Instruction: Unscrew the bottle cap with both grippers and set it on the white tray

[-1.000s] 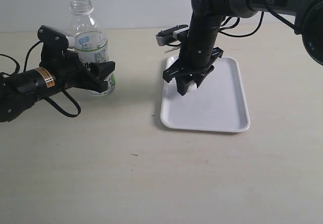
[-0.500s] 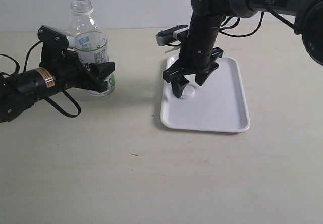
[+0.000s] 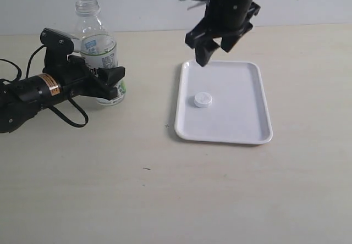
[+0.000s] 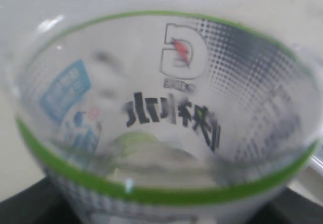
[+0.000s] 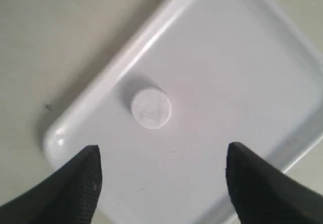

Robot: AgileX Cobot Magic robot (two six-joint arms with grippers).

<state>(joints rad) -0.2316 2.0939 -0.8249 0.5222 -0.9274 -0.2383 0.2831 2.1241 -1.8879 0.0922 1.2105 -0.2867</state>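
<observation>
The clear bottle (image 3: 98, 46) stands uncapped at the left of the table, and its label fills the left wrist view (image 4: 166, 108). My left gripper (image 3: 108, 83) is shut on the bottle's lower body. The small white bottle cap (image 3: 202, 99) lies flat on the white tray (image 3: 242, 117), near the tray's left side. My right gripper (image 3: 213, 54) hangs open well above the tray's far left corner, holding nothing. In the right wrist view the bottle cap (image 5: 151, 108) lies on the white tray (image 5: 227, 67), beyond the right gripper (image 5: 162, 151), with both black fingers (image 5: 81, 188) spread wide.
The left arm (image 3: 33, 90), with its orange label and black cables, lies low along the table's left edge. A pale wall runs behind the table. Bare tabletop (image 3: 165, 189) fills the front.
My right gripper has opened, left the cap on the tray and risen straight up, away from it. The left gripper and the bottle have not moved.
</observation>
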